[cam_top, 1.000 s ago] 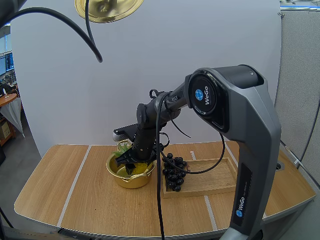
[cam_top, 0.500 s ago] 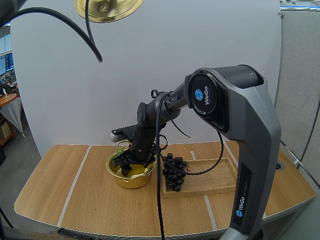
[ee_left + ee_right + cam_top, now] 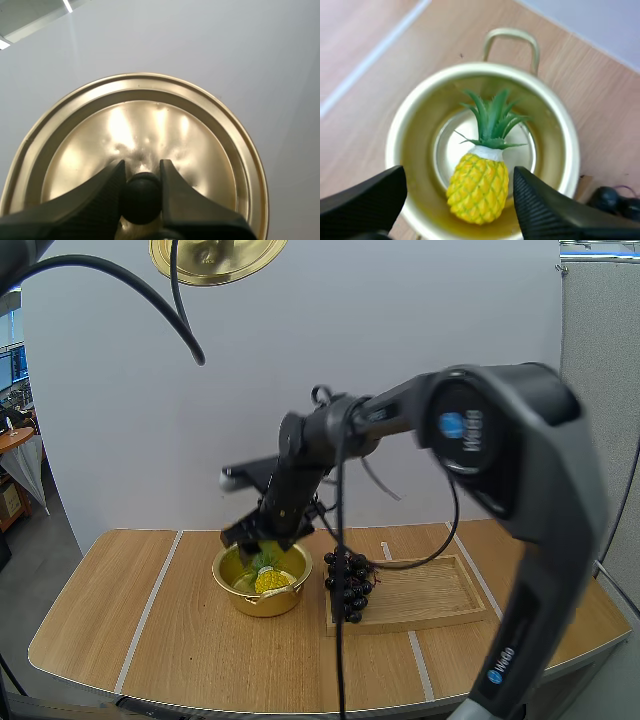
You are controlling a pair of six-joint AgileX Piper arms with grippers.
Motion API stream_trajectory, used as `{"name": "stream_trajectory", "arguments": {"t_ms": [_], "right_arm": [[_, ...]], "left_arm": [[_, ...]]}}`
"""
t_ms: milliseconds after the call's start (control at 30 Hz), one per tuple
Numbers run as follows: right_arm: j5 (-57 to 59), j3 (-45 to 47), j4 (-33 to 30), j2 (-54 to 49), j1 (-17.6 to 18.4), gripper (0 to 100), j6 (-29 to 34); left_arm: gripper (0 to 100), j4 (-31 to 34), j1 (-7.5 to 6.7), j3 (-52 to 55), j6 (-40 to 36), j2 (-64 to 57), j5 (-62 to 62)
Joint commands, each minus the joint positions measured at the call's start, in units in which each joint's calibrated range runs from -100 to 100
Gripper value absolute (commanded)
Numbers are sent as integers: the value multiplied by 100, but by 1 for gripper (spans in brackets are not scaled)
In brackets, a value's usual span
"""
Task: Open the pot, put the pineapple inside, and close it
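– Black fingers on the right hand (image 3: 459, 172) are spread wide with nothing between them, hovering right above the pot (image 3: 470, 67). The pineapple (image 3: 477, 187) is lying on the pot's floor, leaves pointing toward one handle. So the drop looks done imo. What's the clean way to finish?

– Get that right arm out first. I'd lift straight up, so a finger doesn't clip the rim or snag the leaves. Don't swing toward the grapes (image 3: 350, 585). They sit at the end of the wooden tray (image 3: 430, 595) nearest the pot, just beside it.

– And the left hand (image 3: 141, 165)?

– It's pinching the black knob (image 3: 141, 197) of the lid (image 3: 150, 125), high over the table (image 3: 150, 620). The grip looks centred, which is good. I'd bring it down only once the right arm is clear, then level the lid, line it up over the rim and lower it slowly. I can't tell if the leaves clear the rim, so watch for the lid rocking. Let go only when it rests flat all round.
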Motion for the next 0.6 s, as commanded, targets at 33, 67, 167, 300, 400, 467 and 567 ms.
{"name": "stream_trajectory", "arguments": {"t_ms": [33, 67, 167, 300, 400, 467, 567], "right_arm": [[717, -29, -69, -1540, 2, 100, 79], [733, -29, -69, -1803, 2, 100, 101], [953, -29, -69, -2431, 2, 100, 324], [1220, 181, -69, -3334, 2, 100, 425], [1491, 500, -69, -4057, 2, 100, 453], [1536, 691, -77, -4450, 2, 100, 476], [1615, 1068, -136, -5178, 2, 100, 558]], "left_arm": [[0, 41, -7, -50, -16, -51, -188], [0, 41, -7, -50, -16, -51, -188], [0, 41, -7, -50, -16, -51, -188], [0, 41, -7, -50, -16, -51, -188], [0, 41, -7, -50, -16, -51, -188], [0, 41, -7, -50, -16, -51, -188], [0, 41, -7, -50, -16, -51, -188]]}}
